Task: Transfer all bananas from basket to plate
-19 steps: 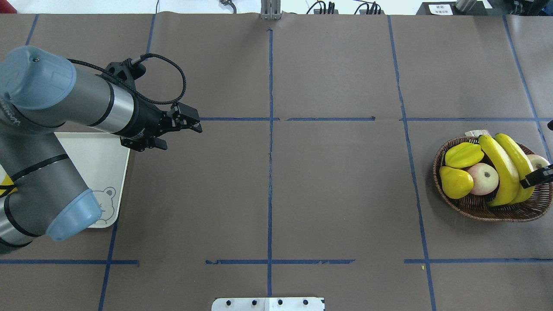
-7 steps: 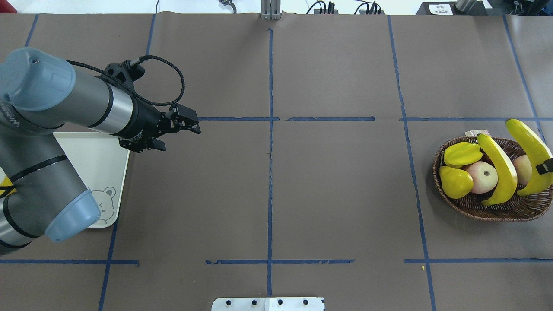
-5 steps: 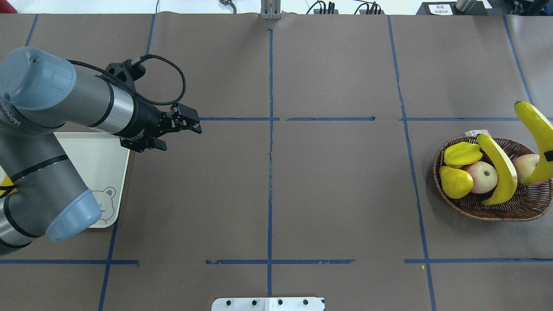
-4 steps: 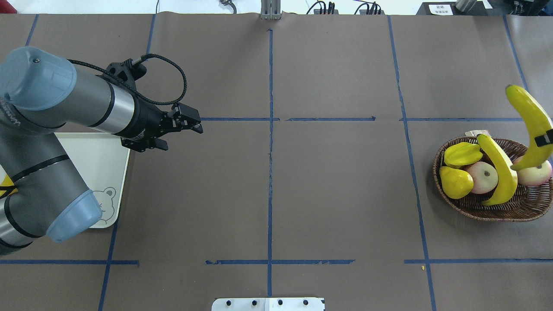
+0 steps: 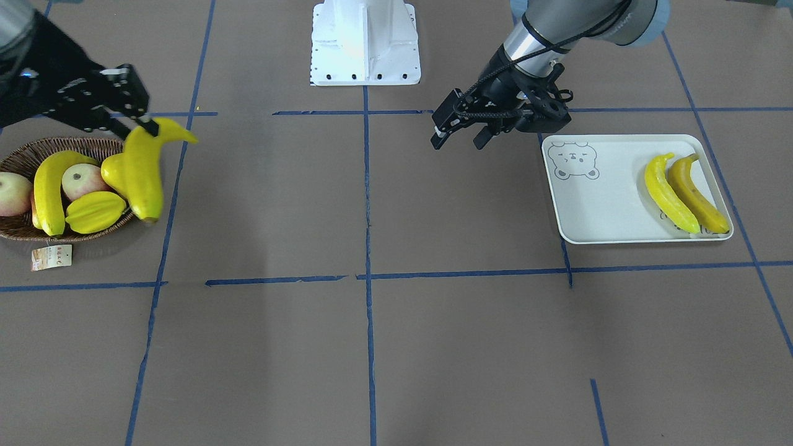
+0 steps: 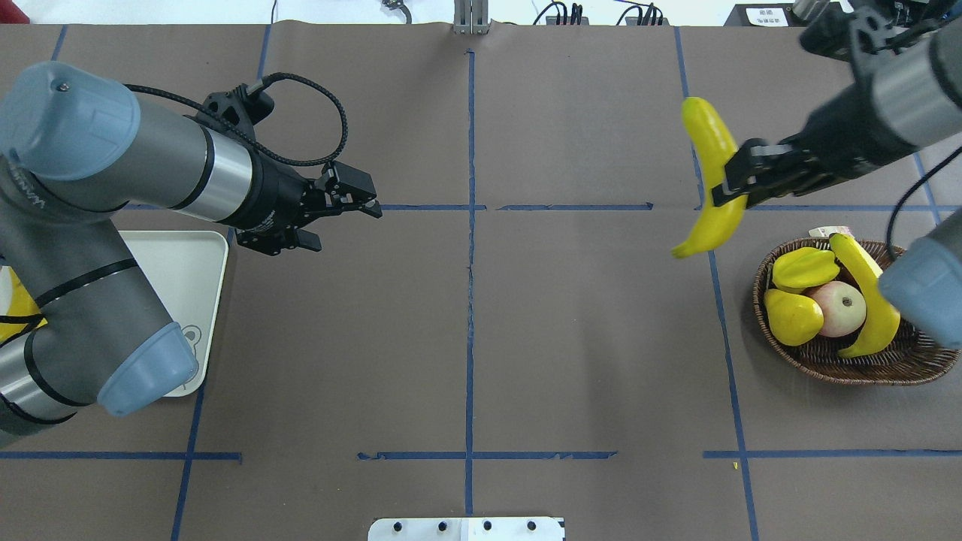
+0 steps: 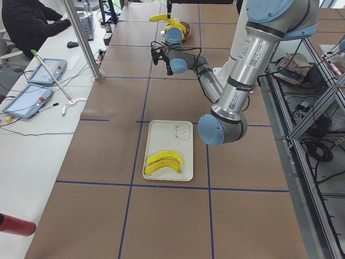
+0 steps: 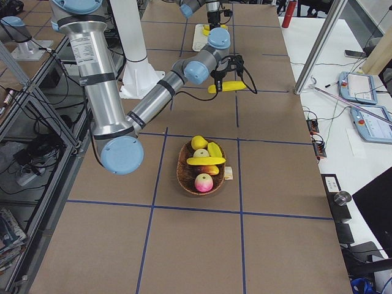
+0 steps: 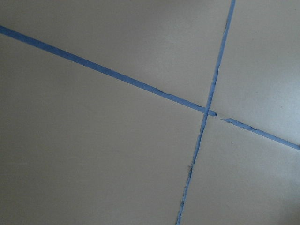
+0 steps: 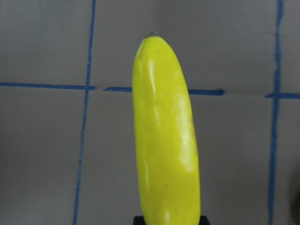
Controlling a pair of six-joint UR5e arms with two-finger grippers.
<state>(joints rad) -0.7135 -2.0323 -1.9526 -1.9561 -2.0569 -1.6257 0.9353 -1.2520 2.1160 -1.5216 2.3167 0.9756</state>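
My right gripper [image 6: 733, 184] is shut on a yellow banana [image 6: 710, 176] and holds it in the air to the left of the wicker basket [image 6: 849, 364]. The held banana stands in the middle of the right wrist view [image 10: 164, 140]. One more banana [image 6: 872, 293] lies in the basket. The pale plate [image 5: 595, 204] holds a yellow banana [image 5: 666, 193] and an orange-brown one [image 5: 697, 195]. My left gripper [image 5: 456, 144] is open and empty, hovering just off the plate's bear corner. In the overhead view my left arm hides most of the plate [image 6: 180, 278].
The basket also holds a starfruit [image 6: 804, 269], a yellow pear [image 6: 793, 317] and an apple [image 6: 842, 308]. A paper tag [image 5: 51, 257] lies beside the basket. Blue tape lines [image 9: 206, 112] cross the brown table cover. The robot's white base [image 5: 365, 40] stands at the table edge.
My right gripper has lifted one banana out of the basket and carried it left, towards the table's middle. My left gripper has shifted slightly to the right.
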